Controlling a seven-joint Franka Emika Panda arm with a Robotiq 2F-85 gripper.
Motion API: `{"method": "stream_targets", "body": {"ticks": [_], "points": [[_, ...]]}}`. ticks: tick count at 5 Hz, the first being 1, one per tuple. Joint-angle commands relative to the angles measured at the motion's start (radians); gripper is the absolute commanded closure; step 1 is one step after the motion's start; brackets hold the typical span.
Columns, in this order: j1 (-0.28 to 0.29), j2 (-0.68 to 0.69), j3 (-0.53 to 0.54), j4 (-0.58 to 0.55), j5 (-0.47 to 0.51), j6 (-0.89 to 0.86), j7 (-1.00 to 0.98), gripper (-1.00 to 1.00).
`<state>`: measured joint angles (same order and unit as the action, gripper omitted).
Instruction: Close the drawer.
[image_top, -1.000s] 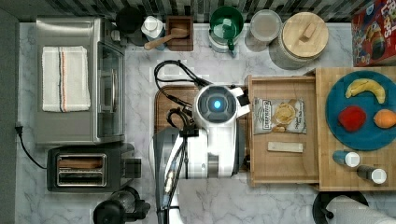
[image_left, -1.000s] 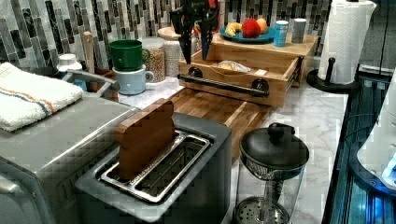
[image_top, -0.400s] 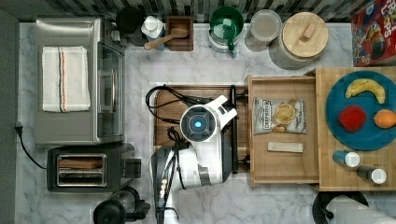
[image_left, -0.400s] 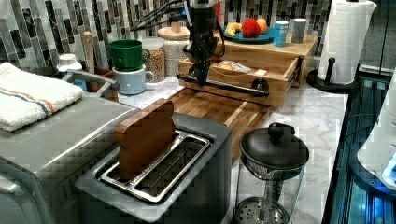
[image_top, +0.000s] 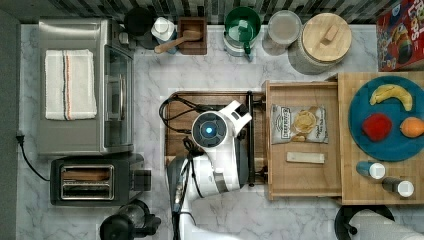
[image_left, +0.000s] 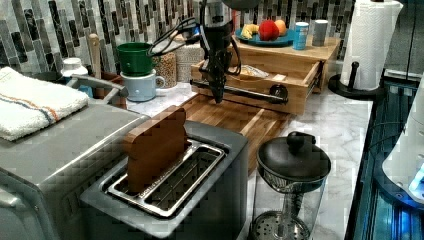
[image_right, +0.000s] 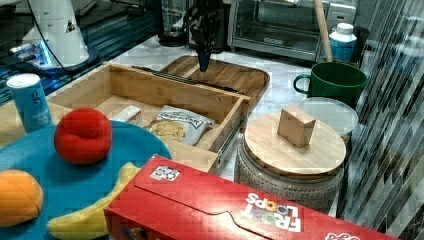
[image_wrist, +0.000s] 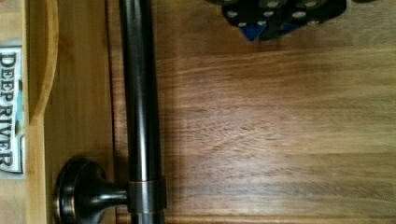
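Observation:
The drawer (image_top: 300, 175) is a light-wood box pulled out towards the top view's left, holding a chip bag (image_top: 299, 123) and a small white bar (image_top: 305, 157). A thin black bar handle (image_top: 250, 150) runs along its front. In the left view, my gripper (image_left: 218, 96) points straight down, shut with nothing in it, just in front of the handle (image_left: 252, 93) and above the brown cutting board (image_left: 235, 117). In the wrist view, the handle (image_wrist: 140, 93) lies beside the board (image_wrist: 280, 130), a short gap from my gripper (image_wrist: 261, 23). The right view has my gripper (image_right: 203, 64) beyond the drawer (image_right: 165, 95).
A butcher-block top (image_top: 350, 180) carries a blue plate (image_top: 395, 147) with fruit and two small containers. A toaster (image_top: 92, 180) and toaster oven (image_top: 82, 85) stand at the top view's left. A green mug (image_top: 242, 25), jars and a cereal box (image_top: 400, 35) line the back.
My arm has stayed off the drawer's front edge and over the cutting board. The gripper has come down to handle height. The drawer has not moved.

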<state>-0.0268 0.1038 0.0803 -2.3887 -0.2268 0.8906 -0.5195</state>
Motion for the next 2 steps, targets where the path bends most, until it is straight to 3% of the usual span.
{"method": "stream_targets", "body": {"ticks": [1, 2], "points": [[-0.091, -0.040, -0.099, -0.014, -0.108, 0.098, -0.260, 1.00], [-0.144, -0.027, -0.103, 0.007, -0.047, 0.104, -0.377, 1.00]]}}
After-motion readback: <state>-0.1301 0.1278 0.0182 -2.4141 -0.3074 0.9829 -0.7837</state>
